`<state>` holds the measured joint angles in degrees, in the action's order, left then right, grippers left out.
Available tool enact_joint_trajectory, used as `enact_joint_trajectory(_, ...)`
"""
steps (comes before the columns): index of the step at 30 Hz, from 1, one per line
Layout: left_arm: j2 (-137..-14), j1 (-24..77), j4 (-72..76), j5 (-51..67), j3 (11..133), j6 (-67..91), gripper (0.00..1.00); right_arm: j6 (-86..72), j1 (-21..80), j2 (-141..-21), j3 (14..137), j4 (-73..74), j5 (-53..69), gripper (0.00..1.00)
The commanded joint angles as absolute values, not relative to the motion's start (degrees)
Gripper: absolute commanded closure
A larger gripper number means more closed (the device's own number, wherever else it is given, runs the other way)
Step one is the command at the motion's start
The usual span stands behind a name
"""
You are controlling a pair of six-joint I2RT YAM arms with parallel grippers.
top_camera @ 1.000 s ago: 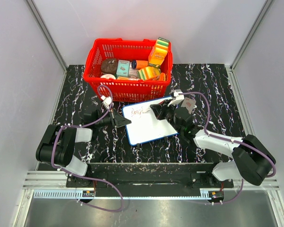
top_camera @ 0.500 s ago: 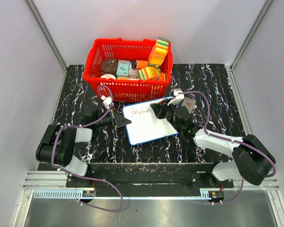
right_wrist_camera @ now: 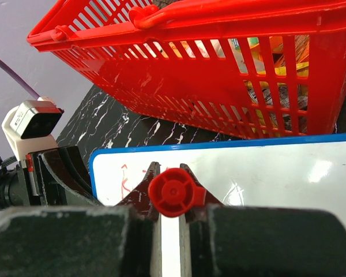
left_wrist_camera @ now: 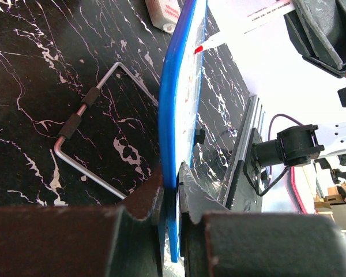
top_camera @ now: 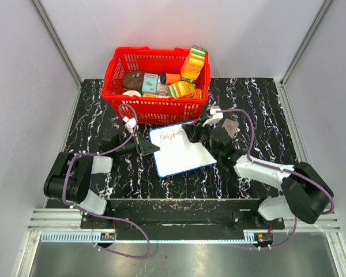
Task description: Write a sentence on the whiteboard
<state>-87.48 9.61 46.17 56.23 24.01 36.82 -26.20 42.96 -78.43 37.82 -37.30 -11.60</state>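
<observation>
A black table with white marble veins carries everything. At its far side stands a red plastic basket with slotted walls, filled with packaged goods. Just near of the basket, in the middle of the table, lies the whiteboard: a flat white rectangle with a thin blue frame and rounded corners, turned a little askew. The left gripper is closed tight on the left edge of the blue frame. The right gripper is closed on a white marker with a red end, its tip at the far left part of the whiteboard. There the sentence shows as thin red scrawled lettering, too small to read.
</observation>
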Motion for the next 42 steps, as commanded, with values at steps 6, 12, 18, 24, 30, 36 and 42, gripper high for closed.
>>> enact_joint_trajectory(6,-87.28,10.28,45.18,53.00,24.87,30.59,1.00,-25.22,42.63,-78.22,39.11,-37.44,-16.61,1.00)
enact_joint_trajectory(12,-87.28,10.28,45.18,53.00,24.79,30.67,1.00,-25.22,42.54,-77.34,38.32,-36.65,-16.96,1.00)
enact_joint_trajectory(18,-87.36,10.28,45.18,53.00,24.87,30.59,1.00,-25.40,42.45,-76.29,37.00,-36.30,-17.05,1.00)
enact_joint_trajectory(24,-87.36,10.28,45.09,52.91,24.87,30.59,1.00,-25.66,42.54,-75.32,35.60,-35.95,-16.61,1.00)
enact_joint_trajectory(30,-87.36,10.28,45.09,52.91,24.87,30.59,1.00,-26.28,42.54,-75.41,34.63,-35.86,-15.12,1.00)
enact_joint_trajectory(36,-87.36,10.37,45.00,52.91,24.87,30.59,1.00,-27.25,42.45,-74.53,33.22,-36.30,-14.41,1.00)
enact_joint_trajectory(42,-87.28,10.37,45.00,52.82,24.96,30.59,1.00,-26.90,42.45,-72.69,33.75,-37.61,-14.85,1.00)
